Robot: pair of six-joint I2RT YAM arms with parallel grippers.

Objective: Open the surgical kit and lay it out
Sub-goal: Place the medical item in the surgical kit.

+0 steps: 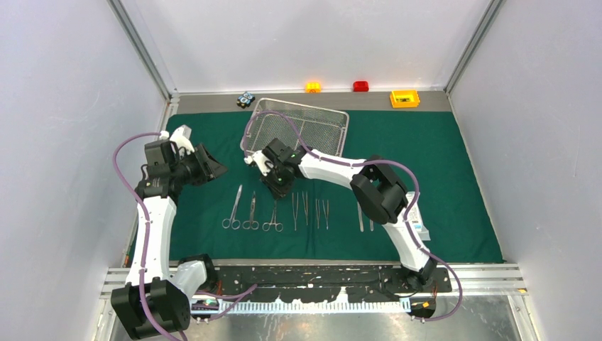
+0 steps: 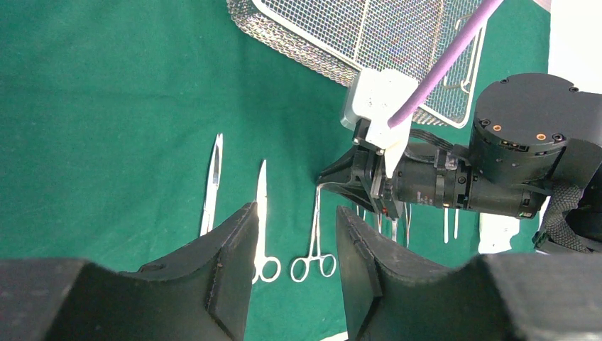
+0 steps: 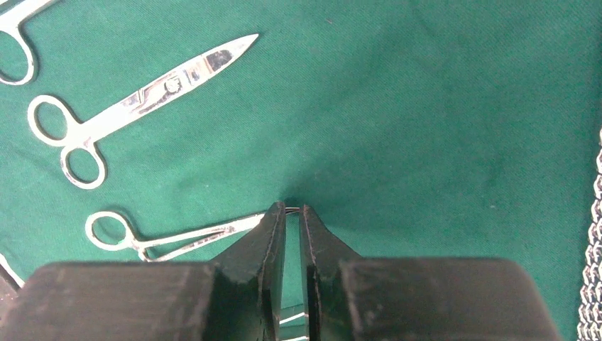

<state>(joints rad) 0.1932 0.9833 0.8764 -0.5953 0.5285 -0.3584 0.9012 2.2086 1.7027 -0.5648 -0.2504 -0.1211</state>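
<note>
Cloth: a dark green woven cloth [image 1: 440, 163] is spread flat over the middle of the table. Its matt surface makes a soft bed against which bright steel shows up.
Tray: a shiny rectangular wire-mesh tray [image 1: 319, 128] with a thick rim sits at the far centre of the cloth. It is probably set back to leave the near strip free.
Row: scissors [image 1: 250, 211], forceps [image 1: 274, 217] and tweezers [image 1: 305, 206] lie side by side near the centre. They are slim polished steel, parallel and apart, with ring handles on the near side. That spacing likely lets each be picked out singly.
Pouch: a flat white pouch [image 1: 420, 226] lies on the near right of the cloth, partly hidden by the right arm.
Right gripper [image 3: 292, 212]: it is low over the far tip of the forceps. Its black wedge fingers are almost together, leaving a narrow slit that thin steel crosses at the tips. I cannot tell whether that steel is pinched. It looks like a straightening nudge.
Left gripper [image 2: 297, 213]: its jaws stand apart with nothing between them. It hovers over the left of the cloth, seemingly parked clear of the row.
Stage: the kit looks largely laid out.
</note>
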